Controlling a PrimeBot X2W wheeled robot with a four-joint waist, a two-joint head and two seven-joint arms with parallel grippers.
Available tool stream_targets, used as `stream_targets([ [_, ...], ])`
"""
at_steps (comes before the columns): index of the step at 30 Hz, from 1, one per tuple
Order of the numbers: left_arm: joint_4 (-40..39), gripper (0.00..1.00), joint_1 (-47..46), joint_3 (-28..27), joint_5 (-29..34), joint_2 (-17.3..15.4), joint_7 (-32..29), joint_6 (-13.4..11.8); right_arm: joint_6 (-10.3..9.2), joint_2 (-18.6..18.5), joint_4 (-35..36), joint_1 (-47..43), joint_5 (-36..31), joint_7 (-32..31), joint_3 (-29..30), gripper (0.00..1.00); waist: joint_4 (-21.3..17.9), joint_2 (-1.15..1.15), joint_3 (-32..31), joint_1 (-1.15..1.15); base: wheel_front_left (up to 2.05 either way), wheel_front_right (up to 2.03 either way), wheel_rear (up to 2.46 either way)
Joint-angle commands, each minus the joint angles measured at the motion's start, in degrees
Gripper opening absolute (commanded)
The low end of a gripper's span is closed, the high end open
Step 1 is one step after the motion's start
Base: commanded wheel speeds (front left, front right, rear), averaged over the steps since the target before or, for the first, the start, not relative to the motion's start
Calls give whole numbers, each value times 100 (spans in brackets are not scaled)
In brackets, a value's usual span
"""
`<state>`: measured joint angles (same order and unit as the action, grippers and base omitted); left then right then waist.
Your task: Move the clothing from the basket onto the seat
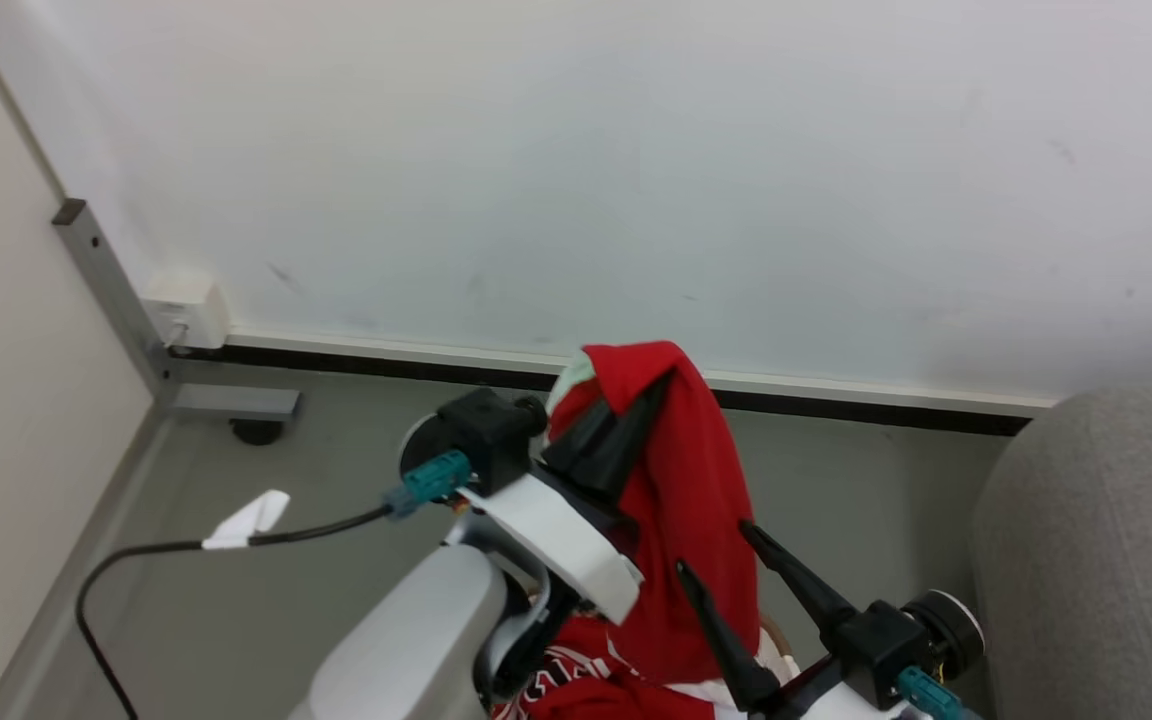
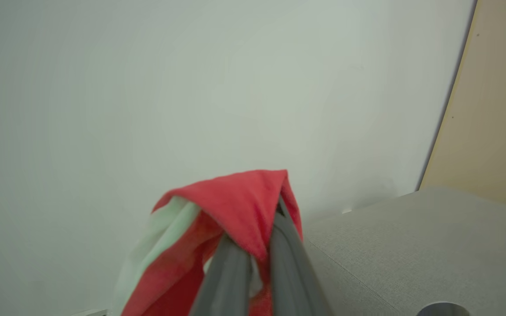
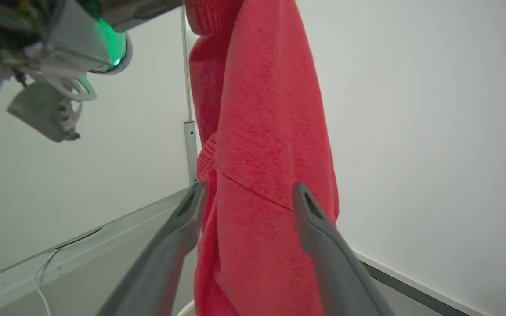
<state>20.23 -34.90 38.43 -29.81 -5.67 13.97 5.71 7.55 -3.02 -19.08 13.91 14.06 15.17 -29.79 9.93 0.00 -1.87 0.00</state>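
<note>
My left gripper (image 1: 658, 392) is raised and shut on the top fold of a red jersey, the clothing (image 1: 686, 500), which hangs down from it in a long drape. The left wrist view has the red and white cloth (image 2: 231, 197) bunched over the closed fingers (image 2: 226, 272). My right gripper (image 1: 713, 547) stands open lower down, its two fingers on either side of the hanging cloth (image 3: 262, 109). More red clothing with white lettering (image 1: 576, 685) lies below the arms. The basket is hidden under arms and cloth. The light grey seat (image 1: 1096, 560) is at the right.
A white wall with a dark baseboard (image 1: 836, 405) closes the back. A grey metal post (image 1: 116, 290) with a foot and a white socket box (image 1: 186, 305) stand at the left. A black cable with a white tag (image 1: 246, 520) runs across the grey floor.
</note>
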Motion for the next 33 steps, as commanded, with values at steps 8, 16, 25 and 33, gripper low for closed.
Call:
stream_targets([
  [8,-187,0,247,585,-202,199,-65,88,-12,7,-982,349,26,-4,107,100,573,0,-132,0,0,0,0],
  [16,-578,0,353,874,-298,232,-104,80,-13,8,-1362,279,-65,-4,504,0,897,0,-181,0,0,0,0],
  [25,-604,0,348,728,-359,59,-113,-42,-12,7,-1155,205,33,-3,679,0,883,0,-172,0,0,0,0],
  [33,-510,0,272,579,-401,-50,-56,-122,-12,7,-709,88,193,-3,868,0,755,0,-120,0,0,0,0],
])
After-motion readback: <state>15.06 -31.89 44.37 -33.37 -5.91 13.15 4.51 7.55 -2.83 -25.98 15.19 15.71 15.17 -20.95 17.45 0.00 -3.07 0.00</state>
